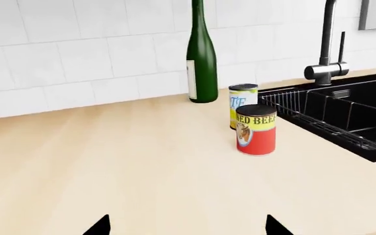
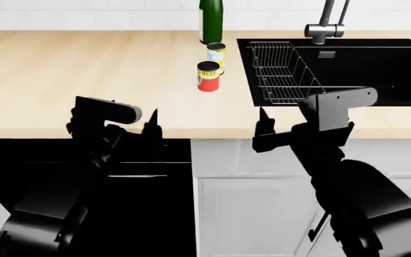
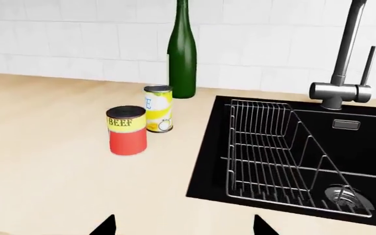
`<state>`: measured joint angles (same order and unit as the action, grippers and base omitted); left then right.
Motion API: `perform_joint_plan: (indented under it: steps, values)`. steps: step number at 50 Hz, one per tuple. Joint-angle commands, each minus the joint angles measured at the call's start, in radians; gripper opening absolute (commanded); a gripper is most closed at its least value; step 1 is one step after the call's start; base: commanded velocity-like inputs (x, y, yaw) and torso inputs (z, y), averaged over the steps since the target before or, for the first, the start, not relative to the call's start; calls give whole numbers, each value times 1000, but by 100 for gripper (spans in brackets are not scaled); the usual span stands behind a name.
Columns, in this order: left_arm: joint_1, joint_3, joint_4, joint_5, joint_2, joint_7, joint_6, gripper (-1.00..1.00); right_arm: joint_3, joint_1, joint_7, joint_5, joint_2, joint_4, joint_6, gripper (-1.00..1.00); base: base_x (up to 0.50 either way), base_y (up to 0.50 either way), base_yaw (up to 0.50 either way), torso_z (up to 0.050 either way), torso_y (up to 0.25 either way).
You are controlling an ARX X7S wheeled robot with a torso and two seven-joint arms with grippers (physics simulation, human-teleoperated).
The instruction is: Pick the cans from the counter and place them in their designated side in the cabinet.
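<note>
Two cans stand upright and close together on the beige counter (image 2: 84,69), just left of the sink. The red and yellow can (image 2: 207,77) (image 1: 256,130) (image 3: 127,131) is the nearer one. Just behind it is the yellow and white can (image 2: 216,55) (image 1: 243,103) (image 3: 158,108). My left gripper (image 2: 123,118) (image 1: 188,226) is open and empty at the counter's front edge, well short of the cans. My right gripper (image 2: 291,115) (image 3: 184,226) is also open and empty, at the front edge before the sink. The cabinet is in view.
A tall green bottle (image 2: 211,19) stands right behind the cans by the tiled wall. The black sink (image 2: 377,69) holds a wire rack (image 2: 280,72) on its left side, and a dark tap (image 2: 325,24) rises behind it. White fronts (image 2: 263,198) lie below the counter.
</note>
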<state>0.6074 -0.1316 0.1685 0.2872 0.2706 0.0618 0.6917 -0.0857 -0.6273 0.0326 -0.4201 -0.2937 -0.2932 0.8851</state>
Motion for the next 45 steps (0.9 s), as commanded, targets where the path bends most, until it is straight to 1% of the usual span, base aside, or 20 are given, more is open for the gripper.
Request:
perform_joint_plan:
  steps: [1, 6, 11, 17, 27, 42, 45]
  values:
    - [196, -6, -83, 23, 14, 21, 123, 100, 3, -223, -40, -55, -37, 83, 164, 100, 0, 0, 0, 0, 0]
    - [236, -28, -125, 20, 17, 36, 143, 100, 20, -254, -47, -77, -53, 101, 215, 100, 0, 0, 0, 0, 0]
    - [272, -37, -159, 24, 17, 44, 167, 100, -6, -296, -62, -78, -63, 124, 236, 100, 60, 0, 0, 0, 0]
    - [303, -40, -171, 26, 22, 45, 185, 100, -31, -326, -68, -76, -65, 133, 245, 100, 477, 0, 0, 0, 0]
    - [317, -27, -149, 36, 38, 40, 216, 100, -49, -355, -65, -82, -62, 123, 268, 100, 500, 0, 0, 0, 0]
    - [311, -21, -130, 45, 46, 37, 216, 100, -43, -335, -50, -98, -58, 91, 285, 100, 500, 0, 0, 0, 0]
    - [307, -17, -126, 49, 47, 35, 219, 100, -38, -323, -45, -99, -54, 88, 275, 100, 0, 0, 0, 0, 5]
